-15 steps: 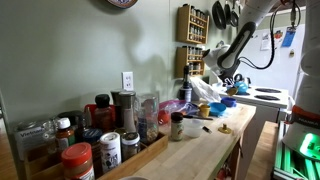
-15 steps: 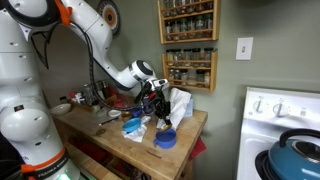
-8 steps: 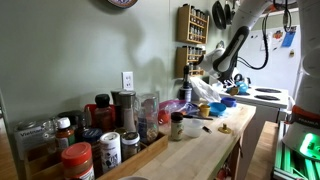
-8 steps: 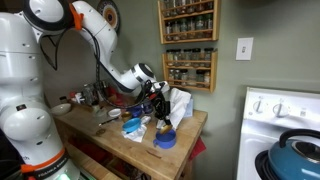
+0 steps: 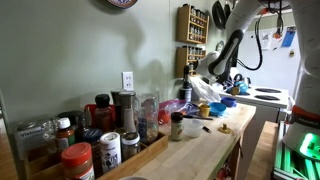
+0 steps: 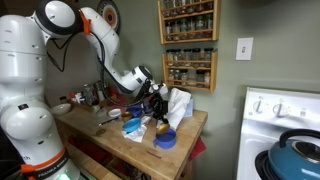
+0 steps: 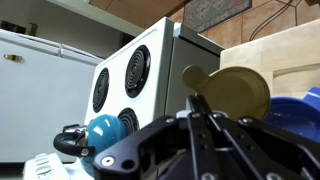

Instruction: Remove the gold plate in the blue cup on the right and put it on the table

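Table (image 6: 190,125) carried no plate yet, so the setting-down remained to be done. Blue cup (image 7: 300,112) sat at four o'clock in the wrist view. Gold plate (image 7: 240,90) stood tilted at ten o'clock from it, apparently out of the cup. The gripper (image 7: 203,100) looked clamped on its rim. Whether the plate fully cleared the cup was hidden, and the exterior views showed it too small.
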You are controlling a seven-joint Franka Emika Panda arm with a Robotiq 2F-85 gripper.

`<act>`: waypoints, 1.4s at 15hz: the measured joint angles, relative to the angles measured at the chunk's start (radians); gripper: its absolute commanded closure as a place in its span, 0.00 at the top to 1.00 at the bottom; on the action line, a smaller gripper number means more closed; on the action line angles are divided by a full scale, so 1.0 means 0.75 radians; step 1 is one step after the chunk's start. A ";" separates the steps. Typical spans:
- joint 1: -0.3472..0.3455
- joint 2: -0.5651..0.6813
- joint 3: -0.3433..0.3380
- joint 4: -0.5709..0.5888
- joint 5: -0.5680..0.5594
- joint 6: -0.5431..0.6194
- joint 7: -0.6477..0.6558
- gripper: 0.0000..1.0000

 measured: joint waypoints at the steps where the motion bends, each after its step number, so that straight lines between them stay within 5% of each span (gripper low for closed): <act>1: 0.005 0.007 0.001 0.010 -0.003 -0.019 -0.002 0.00; 21: -0.014 0.131 0.005 0.138 -0.002 -0.068 -0.170 0.00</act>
